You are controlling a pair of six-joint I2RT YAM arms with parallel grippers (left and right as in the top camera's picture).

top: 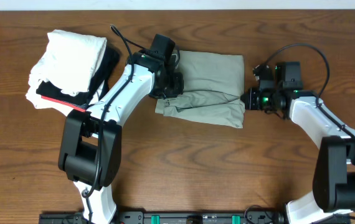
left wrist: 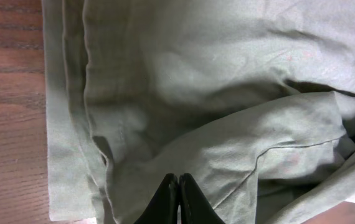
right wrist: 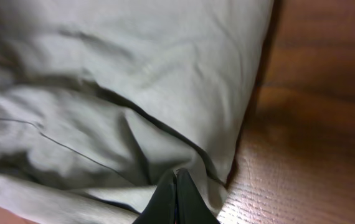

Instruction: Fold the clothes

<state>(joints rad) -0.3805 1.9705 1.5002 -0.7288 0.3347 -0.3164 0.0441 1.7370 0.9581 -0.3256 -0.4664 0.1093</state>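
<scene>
The khaki garment lies on the wooden table in the upper centre of the overhead frame, folded into a rough rectangle. Its upper portion is flat and smooth; its lower portion is bunched into wrinkled layers with stitched seams visible. The left gripper sits at the left edge of the garment, over the cloth. In the left wrist view its fingers are pressed together at the bottom centre of the frame, directly above a creased fold; whether cloth is pinched between them cannot be determined. The right gripper sits at the right edge of the garment, at the lower right corner of the fold. In the right wrist view its fingers are likewise closed tip to tip, just above the cloth edge where it meets bare wood. In the upper left of the overhead frame, white garments are stacked on a black garment with a red stripe, near the left arm and apart from the khaki garment.
</scene>
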